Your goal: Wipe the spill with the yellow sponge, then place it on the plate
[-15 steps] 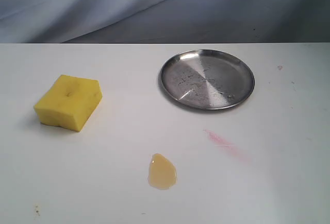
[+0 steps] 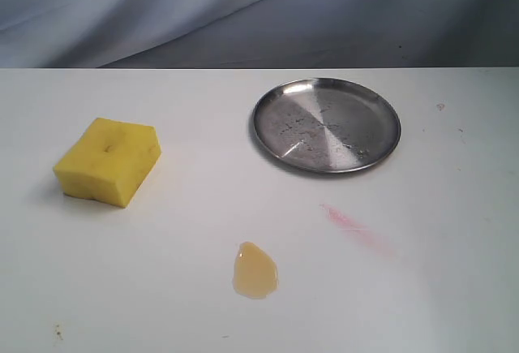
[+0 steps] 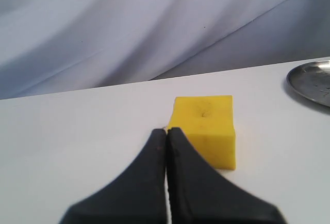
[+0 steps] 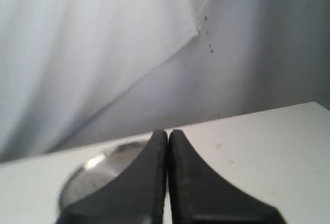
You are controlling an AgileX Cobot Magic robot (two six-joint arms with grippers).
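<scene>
The yellow sponge (image 2: 108, 161) lies dimple-up on the white table at the left. A small amber spill (image 2: 255, 270) sits near the front middle. The round steel plate (image 2: 326, 125) rests empty at the back right of centre. Neither gripper shows in the exterior view. In the left wrist view my left gripper (image 3: 167, 132) is shut, empty, with the sponge (image 3: 206, 128) just beyond its tips and the plate's rim (image 3: 311, 81) at the edge. My right gripper (image 4: 167, 134) is shut and empty too, with the plate (image 4: 98, 170) partly hidden behind its fingers.
A thin pink-red streak (image 2: 353, 225) marks the table between the plate and the spill. A grey-blue cloth backdrop (image 2: 259, 12) hangs behind the table's far edge. A few small specks dot the table at the far right (image 2: 439, 107).
</scene>
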